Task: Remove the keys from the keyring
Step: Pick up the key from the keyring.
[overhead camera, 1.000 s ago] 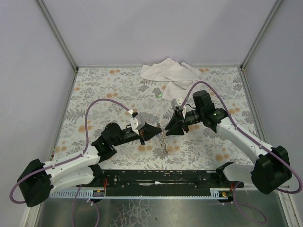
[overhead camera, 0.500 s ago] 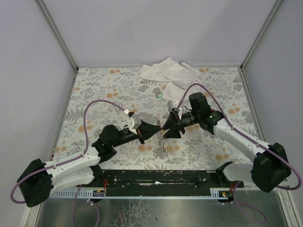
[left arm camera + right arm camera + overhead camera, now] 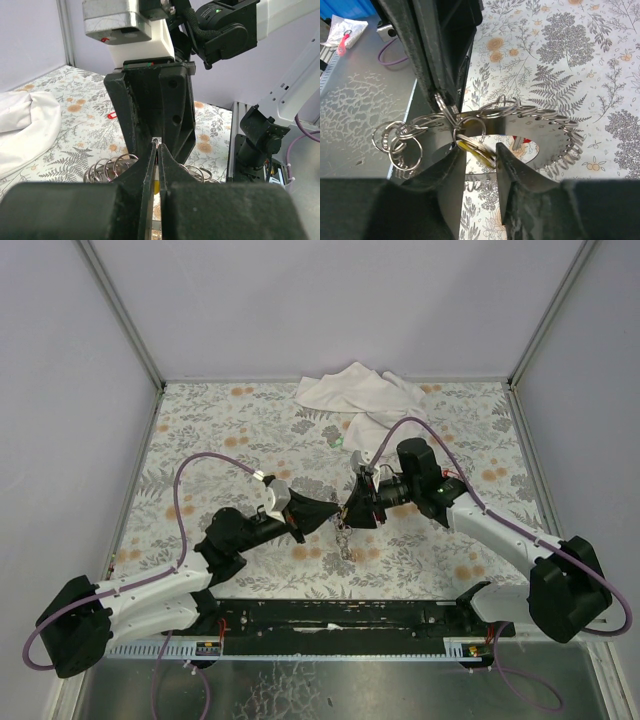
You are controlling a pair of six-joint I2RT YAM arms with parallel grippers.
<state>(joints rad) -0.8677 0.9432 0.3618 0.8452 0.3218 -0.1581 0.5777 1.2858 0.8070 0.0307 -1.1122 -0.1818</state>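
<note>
right wrist view: the left claw (image 3: 157, 148) is clamped shut on one ring of the keyring (image 3: 555, 125), holding it above the tabletop (image 3: 580, 50). the right claw (image 3: 479, 156) stands part open astride a brass key (image 3: 470, 146), not clearly pinching it. step in hand: freeing this key. next, it likely must close on the key and work it round the ring's split.

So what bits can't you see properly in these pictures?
- Right wrist view: the gold key sits partly behind a finger of the right gripper, so it is unclear whether the key is gripped.
- Left wrist view: the shut tips of the left gripper hide how much of the keyring they pinch.
- Top view: both grippers cover the keyring's top, and that key is too small to find.
</note>
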